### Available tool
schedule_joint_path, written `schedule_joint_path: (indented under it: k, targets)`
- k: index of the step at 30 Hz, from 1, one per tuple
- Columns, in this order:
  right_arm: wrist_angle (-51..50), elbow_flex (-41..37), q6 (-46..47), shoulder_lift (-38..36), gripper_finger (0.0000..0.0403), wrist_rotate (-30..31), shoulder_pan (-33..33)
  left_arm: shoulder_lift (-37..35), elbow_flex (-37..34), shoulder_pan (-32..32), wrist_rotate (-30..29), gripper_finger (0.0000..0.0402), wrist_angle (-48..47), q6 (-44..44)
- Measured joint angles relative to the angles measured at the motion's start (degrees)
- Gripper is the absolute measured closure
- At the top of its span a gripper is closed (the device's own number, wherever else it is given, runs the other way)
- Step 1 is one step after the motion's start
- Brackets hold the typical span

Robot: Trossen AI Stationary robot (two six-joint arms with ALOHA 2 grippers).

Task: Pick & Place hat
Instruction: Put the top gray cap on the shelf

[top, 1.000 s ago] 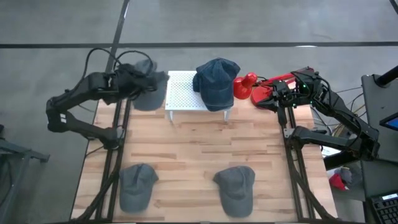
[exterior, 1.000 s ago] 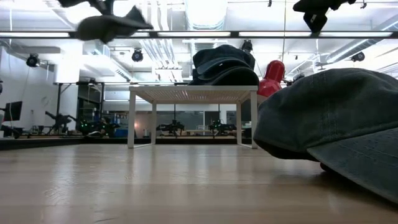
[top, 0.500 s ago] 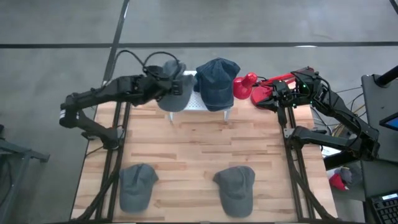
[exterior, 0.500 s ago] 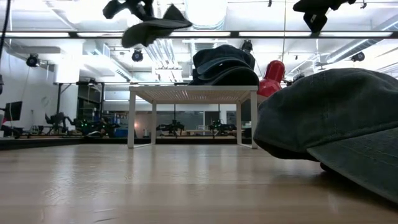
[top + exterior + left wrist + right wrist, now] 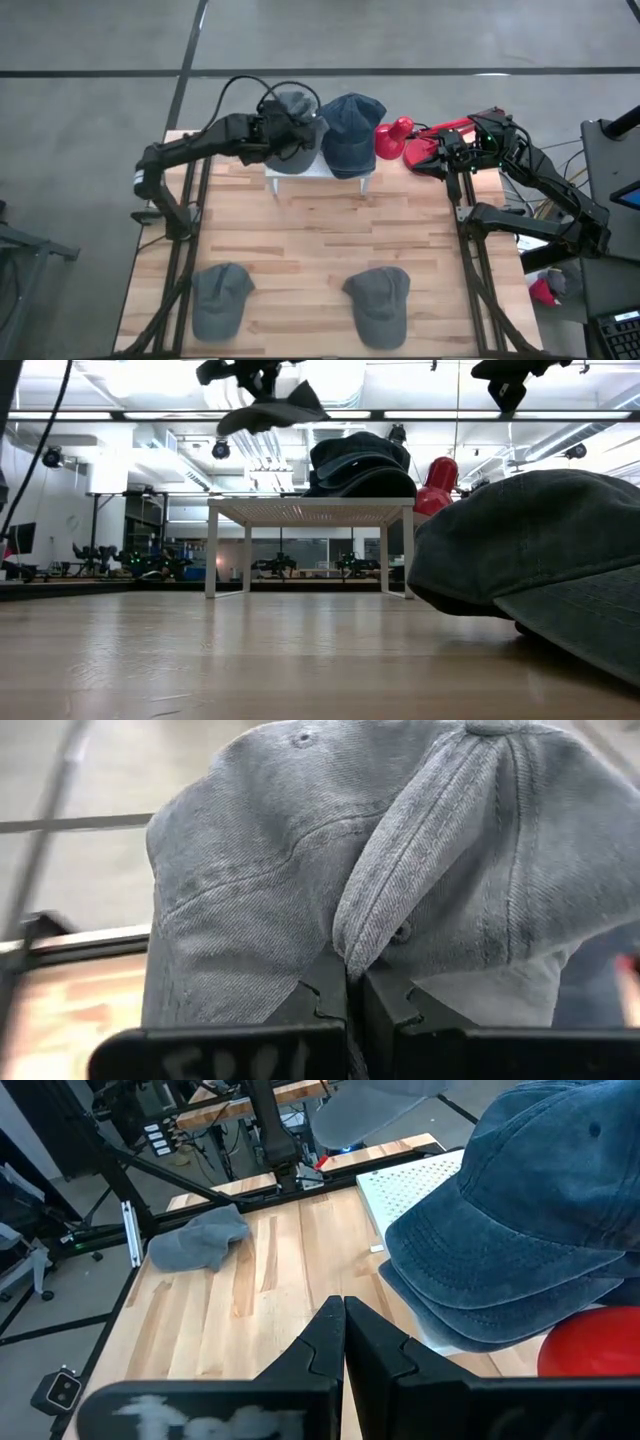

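A: Left tool [image 5: 352, 988] is up over the white stand [image 5: 284, 172], fingers pinched tight on a fold of the grey hat [image 5: 293, 113]. The hat hangs in the air above the stand, just beside the blue hat [image 5: 350, 132].

B: Look at that cloth, soft washed denim, it bunches right where it is nipped. I'd judge it light and floppy, nothing fragile about it.

A: Agreed. The brim looks like the only stiff part. A pinch on the crown seam, as here, lets the rest droop. A brim grip would likely carry it flatter.

B: The stand has a perforated top on thin legs. A shiny, rounded red thing [image 5: 393, 138] sits beside the blue hat.

A: Right tool [image 5: 343, 1320] waits at the bench's far right corner, fingers pressed together on nothing.

B: Two more grey hats, one [image 5: 220, 298] and another [image 5: 380, 300], lie slumped on the wooden bench [image 5: 320, 240], near edge.
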Motion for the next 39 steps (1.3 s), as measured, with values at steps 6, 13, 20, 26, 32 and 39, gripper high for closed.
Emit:
schedule_joint_path:
  k: [6, 13, 20, 26, 32, 39]
  targets:
    - [-0.02, 0.00, -0.63, 0.02, 0.0394, 0.00, 0.00, 3.49, 6.75, 0.22, -4.23, 0.0400, -11.96, -12.38]
    - [-0.01, 0.01, -1.10, 0.00, 0.0394, 0.00, 0.00, 6.42, 4.10, 2.45, -3.99, 0.0396, -12.48, -17.98]
    - [-0.04, 0.01, -1.11, 0.00, 0.0394, -0.02, 0.00, 9.25, 2.20, 6.37, -0.80, 0.0397, -12.35, -19.61]
    - [-0.07, 0.00, -1.28, 0.02, 0.0394, -0.02, 0.00, 9.19, 0.42, 8.54, 1.01, 0.0395, -11.85, -19.56]
    - [-0.07, 0.01, -1.36, 0.02, 0.0394, -0.01, 0.00, 9.14, -3.42, 8.59, 1.88, 0.0395, -8.89, -19.44]
    - [-0.07, 0.01, -1.36, 0.02, 0.0394, -0.02, 0.00, 9.10, -7.19, 9.39, 3.66, 0.0394, -3.65, -16.86]
